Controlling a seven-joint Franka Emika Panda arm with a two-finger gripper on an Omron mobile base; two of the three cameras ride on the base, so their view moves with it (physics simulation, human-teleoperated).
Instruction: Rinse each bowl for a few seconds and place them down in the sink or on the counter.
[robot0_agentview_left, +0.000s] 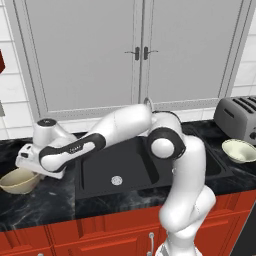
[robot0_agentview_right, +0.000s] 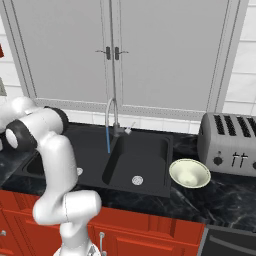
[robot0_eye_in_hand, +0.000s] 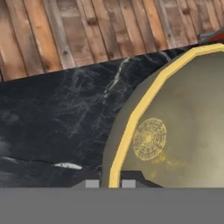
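The tan-gold bowl (robot0_agentview_left: 17, 182) sits at the far left of the counter (robot0_agentview_left: 45, 202), left of the sink (robot0_agentview_left: 130, 165). My arm reaches left and down to it. In the hand view, my gripper (robot0_eye_in_hand: 110, 183) has its two tips close together, with the yellow rim of this bowl (robot0_eye_in_hand: 183, 131) between them. The pale cream bowl (robot0_agentview_left: 240, 150) stands upright on the counter right of the sink, also seen as the cream bowl (robot0_agentview_right: 189, 173) beside the right basin. A thin blue stream runs from the faucet (robot0_agentview_right: 112, 117) into the sink (robot0_agentview_right: 145, 155).
A grey toaster (robot0_agentview_right: 230, 142) stands behind the cream bowl at the right. Grey cabinet doors line the wall behind the sink. Past the counter's edge (robot0_eye_in_hand: 57, 122) in the hand view lies a wooden floor (robot0_eye_in_hand: 87, 30).
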